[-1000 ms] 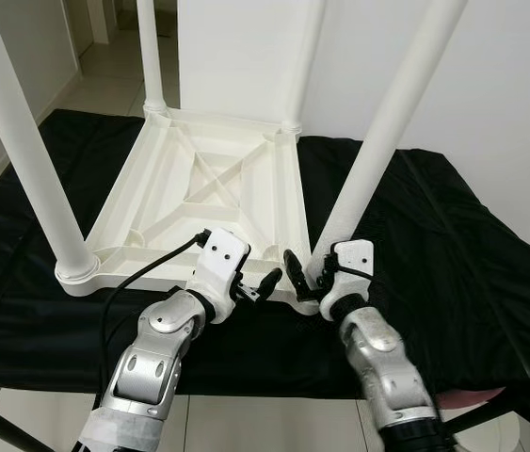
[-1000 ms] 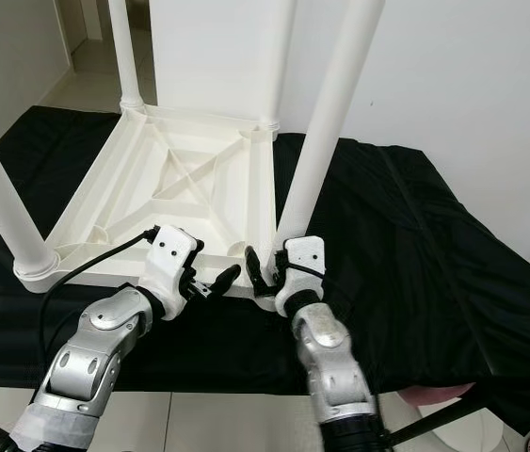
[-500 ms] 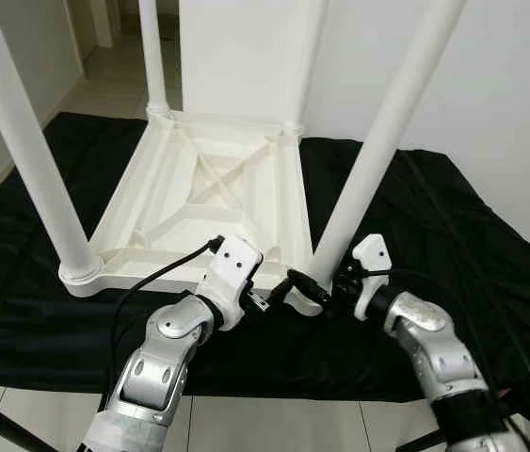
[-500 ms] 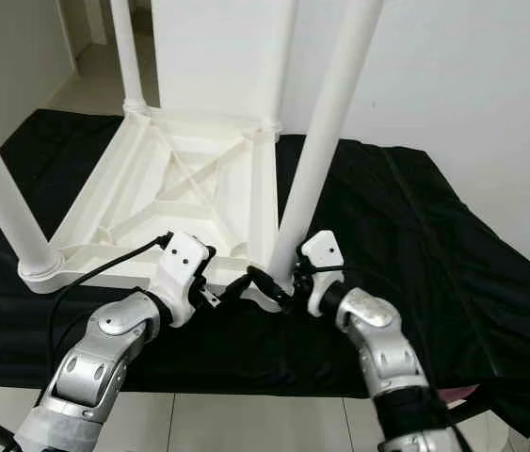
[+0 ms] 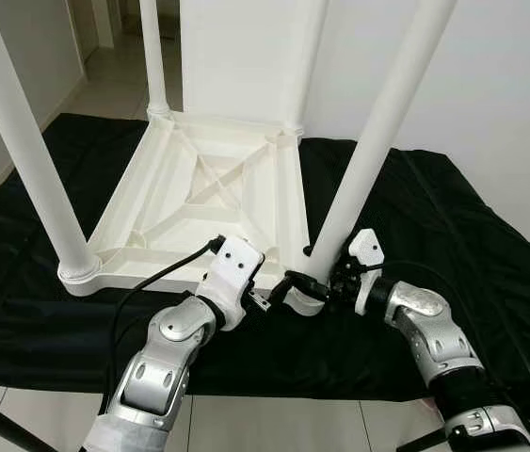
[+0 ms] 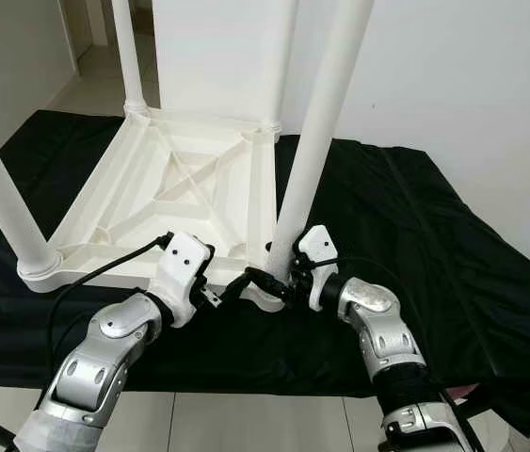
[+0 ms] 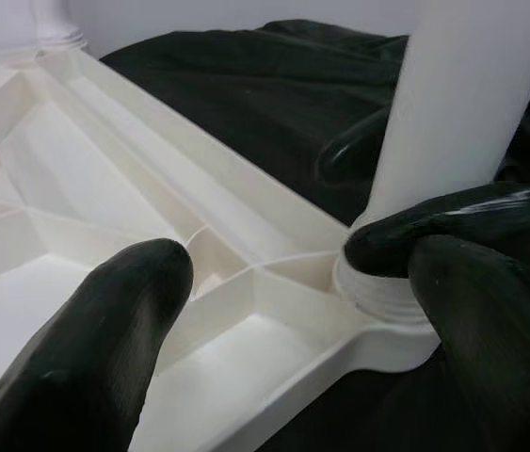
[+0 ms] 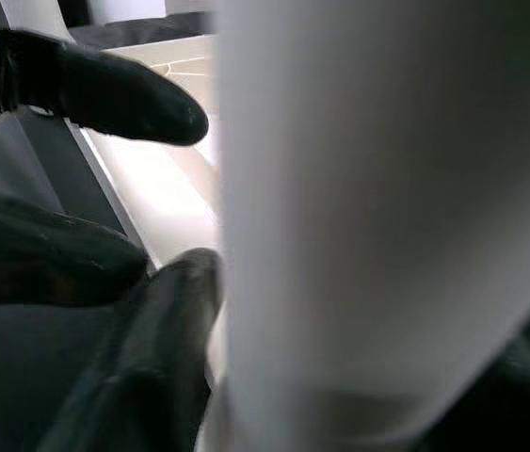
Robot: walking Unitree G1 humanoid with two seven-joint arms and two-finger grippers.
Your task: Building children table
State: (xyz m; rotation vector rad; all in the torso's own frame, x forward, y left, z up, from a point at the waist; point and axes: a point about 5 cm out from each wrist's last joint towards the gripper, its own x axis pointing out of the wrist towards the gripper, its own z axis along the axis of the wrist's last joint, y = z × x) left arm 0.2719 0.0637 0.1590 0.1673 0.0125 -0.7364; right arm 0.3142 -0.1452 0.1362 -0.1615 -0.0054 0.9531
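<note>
Upside down, a white plastic children table (image 5: 199, 202) is laid on a black cloth (image 5: 453, 226) that covers a raised surface, w/ its ribbed underside turned up. Four white legs are stood in the corner sockets: one at the near left corner (image 5: 20, 141), one at the far left (image 5: 152, 56), one at the far right (image 5: 307, 56), and the near right leg (image 5: 377, 141), which is tilted a bit to the right.

The left gripper (image 5: 279, 287) is brought in from the near side to the near right corner of the table. Its fingers are seen apart in the left wrist view: one finger (image 7: 104, 348) is held over the ribbed underside, the other (image 7: 472, 273) is set against the collar at the leg's base (image 7: 387, 292). Nothing is clamped by it.

The right gripper (image 6: 279, 273) is reached in from the right side at the same leg's base. The near right leg (image 8: 377, 217) is seen v. close betw. its two fingers in the right wrist view, w/ one finger (image 8: 161, 330) pressed along the leg's side. The leg is gripped by it just above the socket.

Both grippers are thus placed at the same corner, nearly touching each other. A pale tiled floor (image 5: 114, 66) and white walls are seen beyond the cloth.
</note>
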